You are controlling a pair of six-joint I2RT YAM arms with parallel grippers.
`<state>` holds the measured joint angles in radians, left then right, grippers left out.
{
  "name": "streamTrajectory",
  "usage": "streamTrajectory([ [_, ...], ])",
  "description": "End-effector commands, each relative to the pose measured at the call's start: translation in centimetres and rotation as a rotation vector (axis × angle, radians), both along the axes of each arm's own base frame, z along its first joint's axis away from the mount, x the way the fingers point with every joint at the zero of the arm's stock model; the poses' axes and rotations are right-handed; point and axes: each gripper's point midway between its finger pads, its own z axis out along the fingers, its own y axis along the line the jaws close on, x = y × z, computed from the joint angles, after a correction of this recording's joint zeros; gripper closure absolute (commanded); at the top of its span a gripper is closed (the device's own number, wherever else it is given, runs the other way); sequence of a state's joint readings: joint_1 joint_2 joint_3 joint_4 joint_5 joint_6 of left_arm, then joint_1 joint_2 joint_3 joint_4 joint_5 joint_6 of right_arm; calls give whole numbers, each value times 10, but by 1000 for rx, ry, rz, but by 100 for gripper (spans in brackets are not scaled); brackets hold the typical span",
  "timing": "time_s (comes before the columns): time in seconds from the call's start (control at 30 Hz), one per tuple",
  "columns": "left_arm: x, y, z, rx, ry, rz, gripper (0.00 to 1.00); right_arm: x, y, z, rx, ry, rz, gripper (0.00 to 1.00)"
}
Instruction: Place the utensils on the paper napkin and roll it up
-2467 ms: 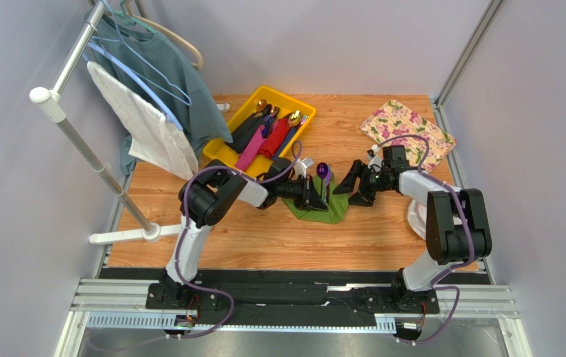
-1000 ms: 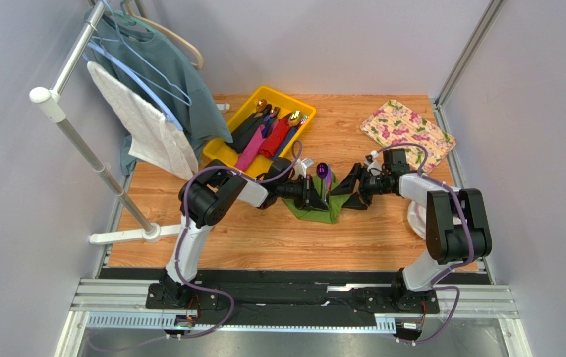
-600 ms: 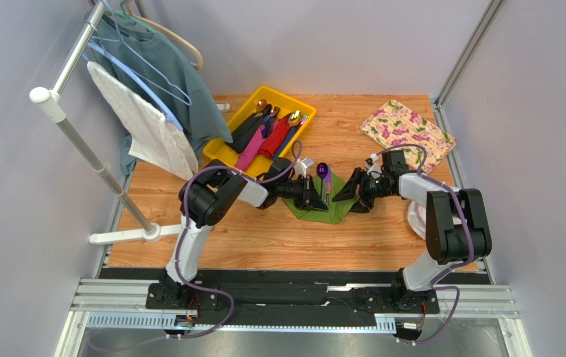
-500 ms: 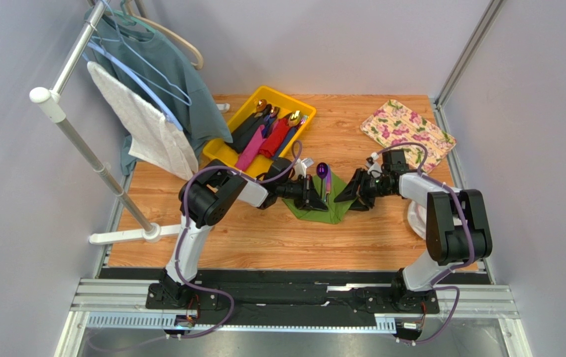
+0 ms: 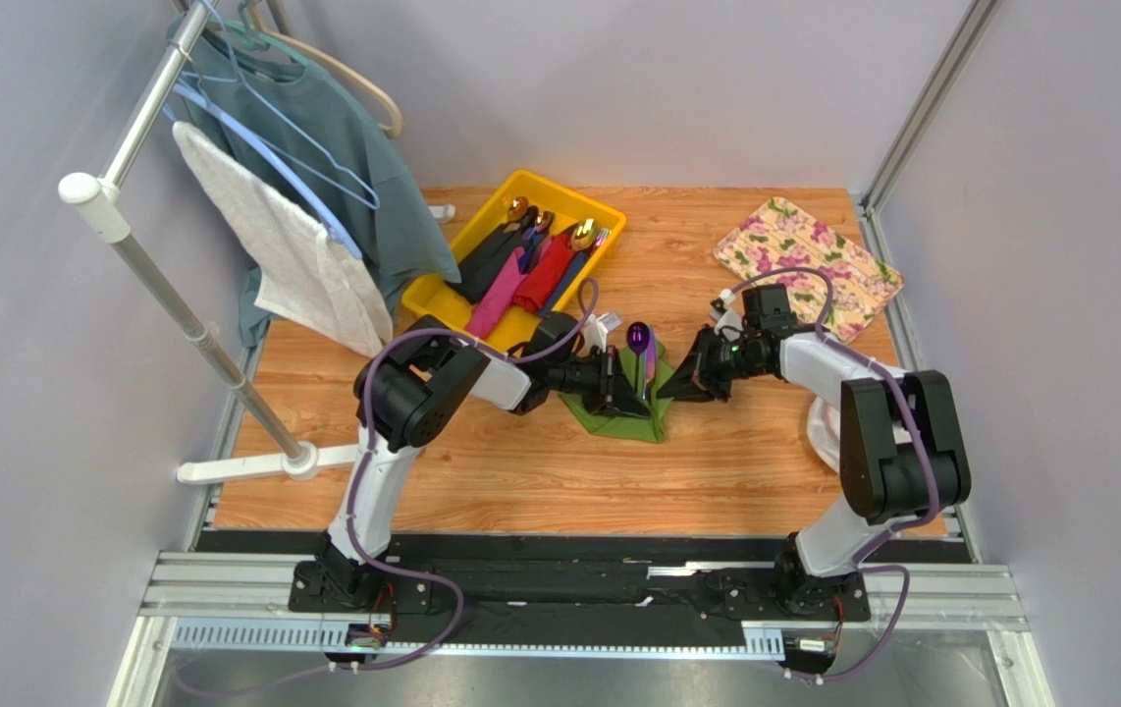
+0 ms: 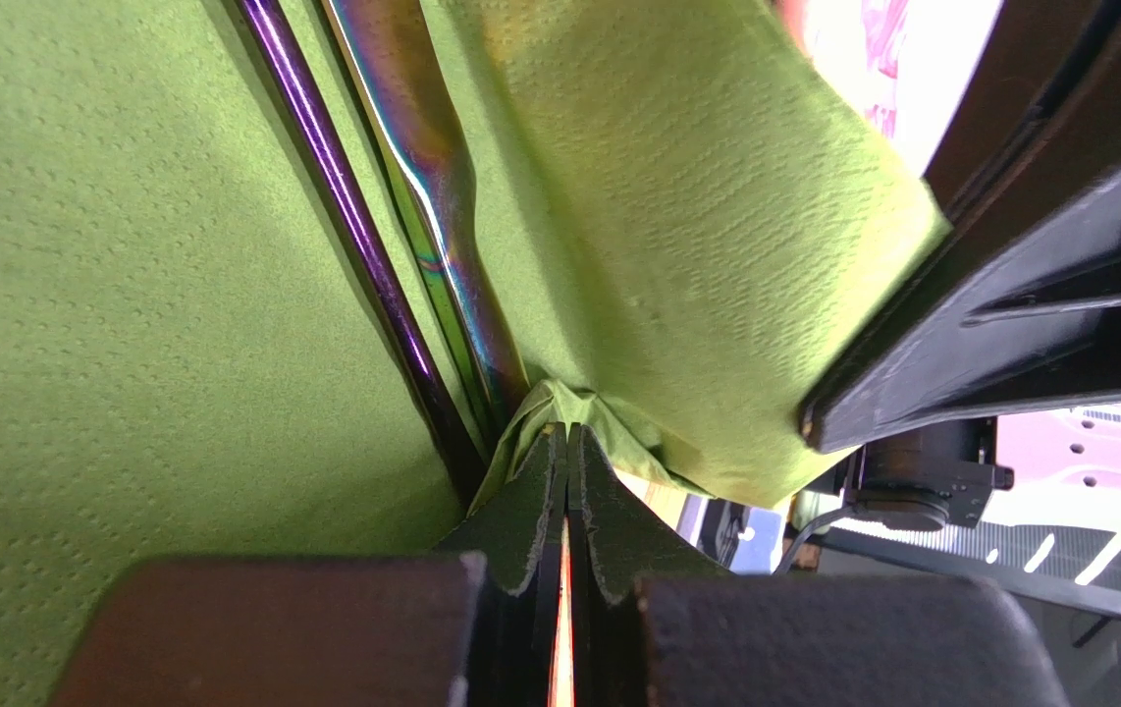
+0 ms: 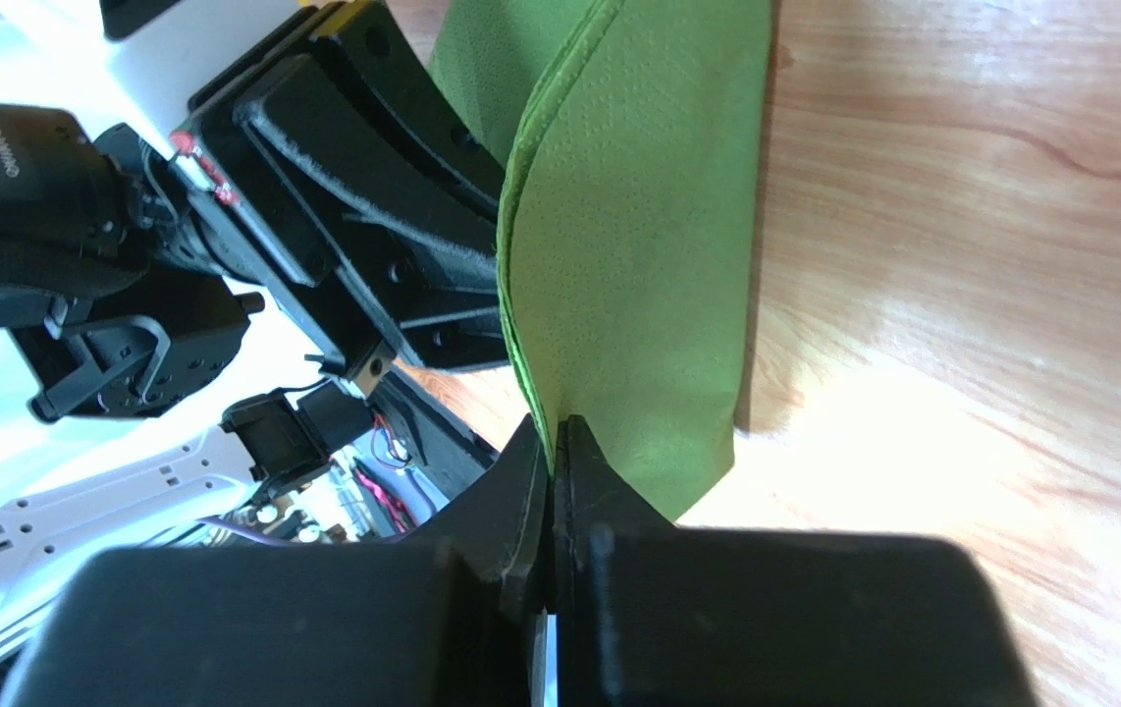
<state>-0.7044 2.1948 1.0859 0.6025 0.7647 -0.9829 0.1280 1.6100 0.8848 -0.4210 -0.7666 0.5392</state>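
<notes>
Paper this thin is light, limp and quick to tear, so go gently with the napkin (image 5: 621,419), which lies mid-table between your two arms. Your left gripper (image 6: 567,479) is clamped on a bunched bit of its edge, right beside the two utensils (image 6: 441,221) lying on it, one with a purple handle, one dark and iridescent. Your right gripper (image 7: 555,442) is pinched on the opposite edge, and that side stands lifted off the table (image 7: 965,265), curling over toward the utensils. I'd judge those edge grips the right places to hold: a sheet like this has no stiffness, so it follows only where it is pinched. The utensils are hard, smooth and heavier than the paper. They may slide or roll as the sheet tilts, so make the fold low and slow, and don't pull the two grips apart. More utensils lie in the tray (image 5: 431,302).
</notes>
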Motion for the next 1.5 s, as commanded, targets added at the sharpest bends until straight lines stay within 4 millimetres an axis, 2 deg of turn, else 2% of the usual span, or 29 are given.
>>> streamTrajectory([
  [0.0, 7, 4, -13, 34, -24, 26, 98, 13, 13, 11, 36, -21, 10, 100],
  [0.13, 8, 2, -10, 27, -29, 24, 98, 14, 17, 4, 39, 11, 2, 100],
  [0.4, 8, 1, 9, -7, -67, 12, 97, 19, 18, -10, 35, 58, -20, 100],
  [0.7, 5, 1, 30, -44, -98, 6, 94, 21, 17, -11, 25, 62, -37, 100],
  [0.97, -3, 10, 44, -58, -105, -8, 85, 21, 16, -13, 17, 62, -39, 100],
  [1.2, -13, 32, 33, -9, -76, -11, 83, 23, 17, -8, 27, 55, -41, 100],
  [1.47, -15, 44, 14, 61, -66, -6, 91, 24, 21, -5, 39, 58, -45, 100],
])
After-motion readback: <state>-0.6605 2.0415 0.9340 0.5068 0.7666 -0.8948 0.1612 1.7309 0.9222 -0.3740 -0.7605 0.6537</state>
